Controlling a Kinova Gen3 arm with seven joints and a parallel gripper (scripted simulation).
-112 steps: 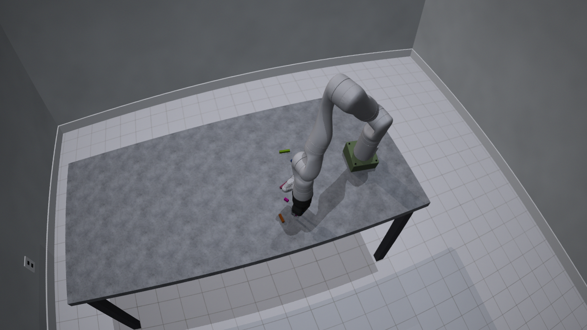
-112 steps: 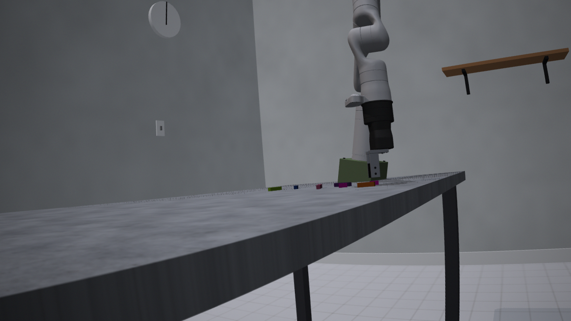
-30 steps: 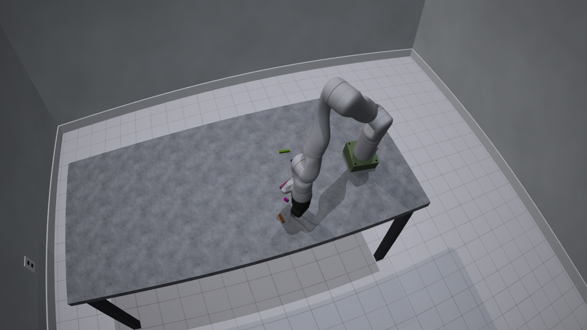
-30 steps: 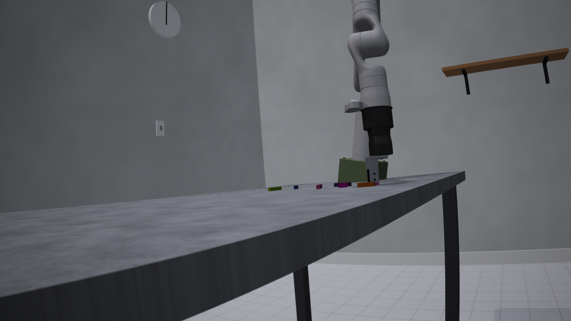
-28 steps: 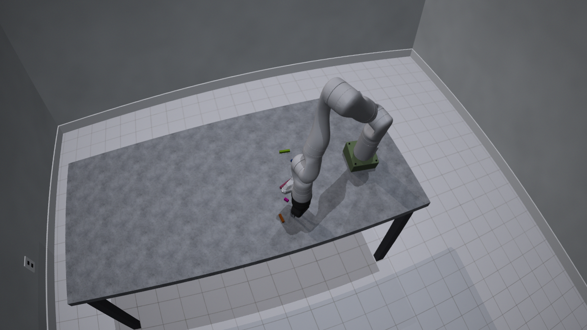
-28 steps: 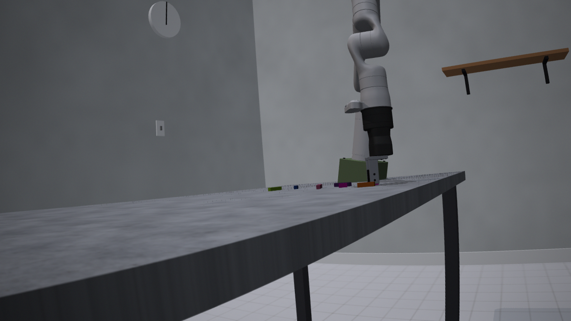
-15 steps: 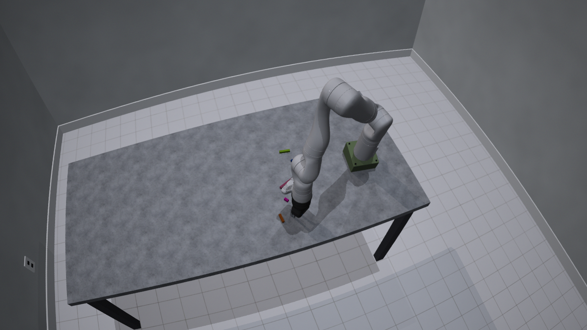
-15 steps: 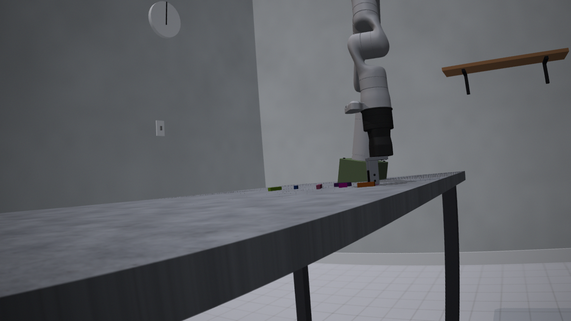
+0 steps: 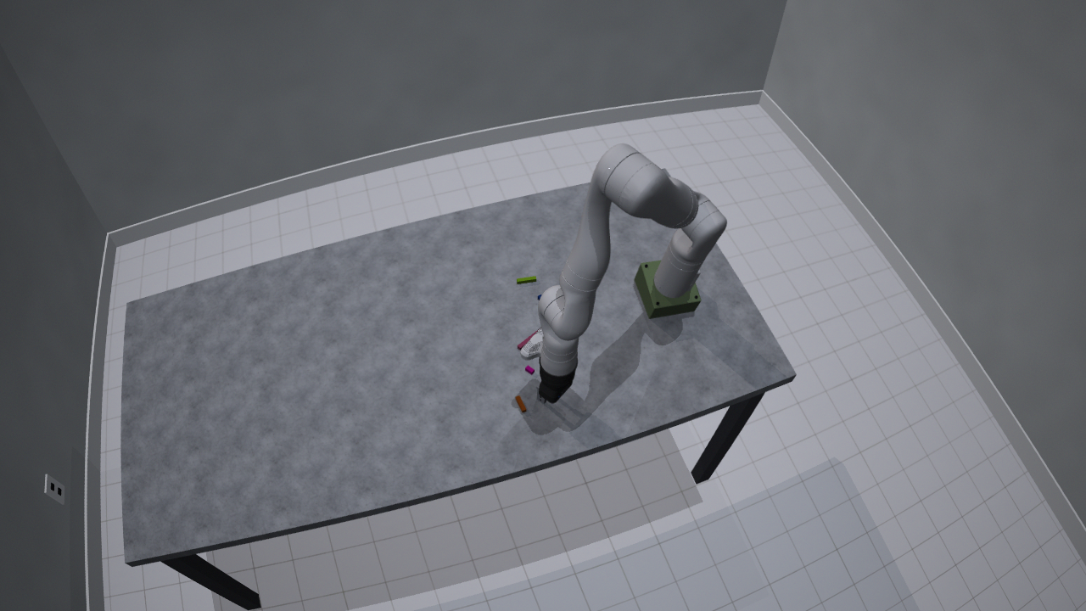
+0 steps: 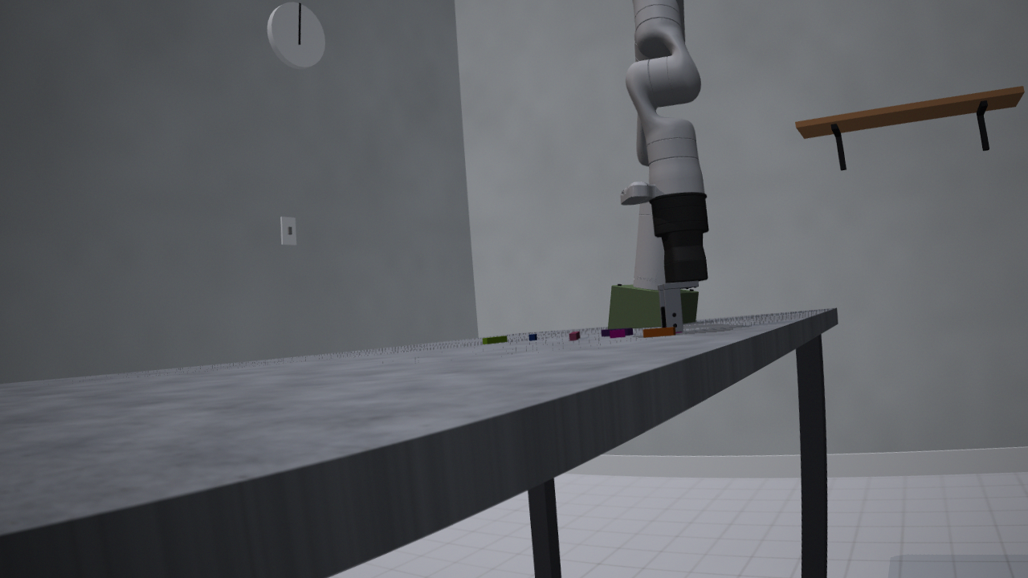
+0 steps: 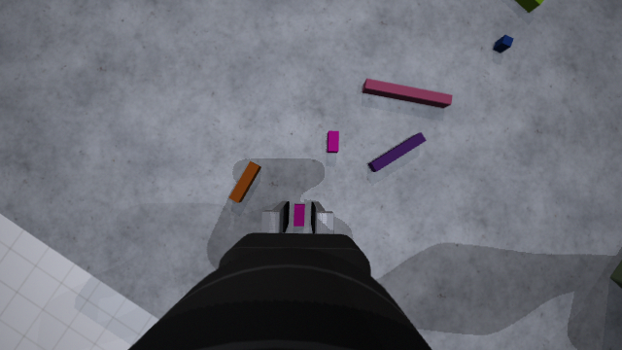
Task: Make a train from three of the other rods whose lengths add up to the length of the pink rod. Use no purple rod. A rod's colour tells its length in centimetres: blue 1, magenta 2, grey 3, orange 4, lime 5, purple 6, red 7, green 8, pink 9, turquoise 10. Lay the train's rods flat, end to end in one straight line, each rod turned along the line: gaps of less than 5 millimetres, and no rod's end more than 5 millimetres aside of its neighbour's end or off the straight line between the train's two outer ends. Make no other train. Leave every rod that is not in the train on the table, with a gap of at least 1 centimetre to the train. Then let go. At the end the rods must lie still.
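Your claw (image 9: 545, 400) (image 10: 674, 330) (image 11: 299, 212) stands part-open, fingers either side of magenta rod (image 11: 299, 215) (gap showing both sides), on worktop (image 9: 318, 379) (image 10: 323, 431) (image 11: 146, 97). Orange rod (image 9: 521, 403) (image 10: 658, 331) (image 11: 245, 182) near you, toward worktop's long edge above floor-shadow; pink rod (image 9: 525, 341) (image 10: 574, 335) (image 11: 407, 93) farther from that edge.

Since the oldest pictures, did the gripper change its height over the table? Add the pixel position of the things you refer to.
Yes, the gripper (image 9: 543, 400) (image 10: 671, 329) (image 11: 299, 212) moved down: in the exterior view its fingertips now reach beside the orange rod (image 9: 521, 403) (image 10: 658, 331) (image 11: 245, 182).
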